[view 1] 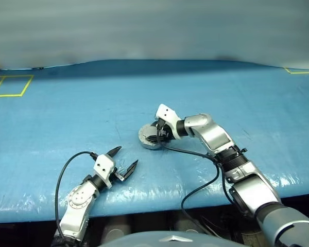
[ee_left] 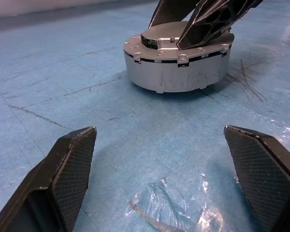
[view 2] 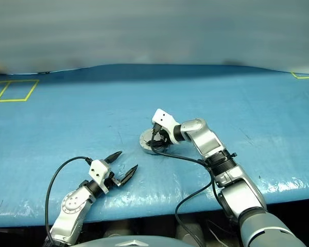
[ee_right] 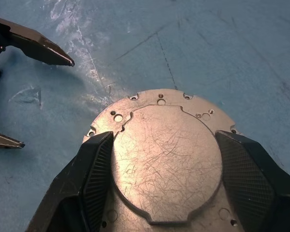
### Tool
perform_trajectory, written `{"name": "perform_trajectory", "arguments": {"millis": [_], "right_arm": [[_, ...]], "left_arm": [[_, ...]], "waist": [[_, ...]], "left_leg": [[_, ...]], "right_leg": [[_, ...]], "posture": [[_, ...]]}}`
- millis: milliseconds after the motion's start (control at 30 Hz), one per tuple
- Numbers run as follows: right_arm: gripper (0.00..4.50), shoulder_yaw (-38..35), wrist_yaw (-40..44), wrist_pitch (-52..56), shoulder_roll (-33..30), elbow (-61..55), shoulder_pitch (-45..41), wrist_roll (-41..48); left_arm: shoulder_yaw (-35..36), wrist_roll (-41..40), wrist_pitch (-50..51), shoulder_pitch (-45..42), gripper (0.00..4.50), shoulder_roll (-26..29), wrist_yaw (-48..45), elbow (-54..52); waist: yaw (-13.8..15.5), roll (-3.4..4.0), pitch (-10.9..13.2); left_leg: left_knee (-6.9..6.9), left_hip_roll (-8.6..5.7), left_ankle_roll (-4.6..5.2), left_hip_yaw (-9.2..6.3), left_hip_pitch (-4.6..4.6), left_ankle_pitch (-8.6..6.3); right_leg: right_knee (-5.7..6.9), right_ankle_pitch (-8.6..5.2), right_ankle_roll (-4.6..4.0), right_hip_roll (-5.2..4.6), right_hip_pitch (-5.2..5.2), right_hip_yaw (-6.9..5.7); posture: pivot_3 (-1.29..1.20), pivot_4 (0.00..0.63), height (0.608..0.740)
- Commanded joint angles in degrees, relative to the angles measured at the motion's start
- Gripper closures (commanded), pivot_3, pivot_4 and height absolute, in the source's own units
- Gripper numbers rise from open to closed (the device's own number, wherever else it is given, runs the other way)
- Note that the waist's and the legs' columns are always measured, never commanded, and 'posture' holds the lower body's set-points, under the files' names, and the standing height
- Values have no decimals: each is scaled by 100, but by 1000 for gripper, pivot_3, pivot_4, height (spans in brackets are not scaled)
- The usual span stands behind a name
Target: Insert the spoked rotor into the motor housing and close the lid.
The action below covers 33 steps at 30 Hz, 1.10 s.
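Note:
The motor housing (ee_left: 174, 72) stands on the blue table as a closed silver drum, with the lid (ee_right: 164, 159) lying flat on top of it. The spoked rotor is hidden. My right gripper (view 1: 157, 135) comes down onto the lid from the right. It is open, and its fingers (ee_right: 94, 169) straddle the lid's raised round centre, resting on the top. My left gripper (view 1: 126, 156) hovers open and empty near the table's front edge, a short way in front of the housing and pointing at it.
The table (view 1: 67, 118) is covered with a blue sheet. Yellow tape marks a square (view 1: 10, 85) at the far left and a corner (view 1: 301, 71) at the far right. A black cable (view 1: 195, 190) loops from my right arm over the front edge.

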Motion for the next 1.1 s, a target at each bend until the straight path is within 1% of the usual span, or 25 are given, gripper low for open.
{"name": "perform_trajectory", "arguments": {"millis": [33,367,500,700,767,867,967,1100], "right_arm": [[1488,177,-194,-19,-99,339,50,-402],[1488,132,56,118,-63,398,-11,-191],[1488,232,-161,-155,-50,757,-79,-483],[1488,324,-99,-226,-3,929,-19,-523],[1488,132,20,-8,109,996,-19,-269],[1488,21,113,113,166,1157,-42,-203],[1488,-115,445,517,213,902,52,129],[1488,-104,563,770,219,554,220,242]], "left_arm": [[-36,17,-68,52,0,-9,-34,148],[-57,17,-108,68,0,-21,-14,156],[-72,25,-71,76,0,-22,0,92],[-50,10,-53,76,0,-7,-1,74],[-40,4,-56,74,0,-5,-2,84],[-32,1,-73,80,0,-3,-5,97],[-32,-4,-95,104,0,-7,-4,91],[-40,-4,-93,118,0,-16,3,74]], "waist": [[-2,0,0],[0,2,-2],[-1,3,-2],[-10,1,-6],[-13,-2,-10],[-15,-4,-12],[-8,-6,-13],[1,-7,-15]], "left_leg": [[0,0,0,0,1,0],[0,1,0,-1,9,0],[-4,1,0,-1,8,0],[-3,1,0,0,11,0],[-3,2,0,0,13,0],[-3,3,0,0,14,0],[-4,3,0,0,13,0],[-22,1,-3,1,12,-3]], "right_leg": [[0,0,0,-1,0,0],[3,2,-3,-1,4,0],[1,1,-4,-1,3,0],[2,1,-4,-2,4,1],[2,1,-4,-2,4,0],[3,2,-4,-2,4,0],[2,1,-5,-3,4,0],[-4,-4,-14,-6,0,-2]], "posture": [[0,150,740],[0,150,740],[0,150,740],[0,150,740],[0,150,740],[0,150,740],[0,150,740],[0,150,740]]}}
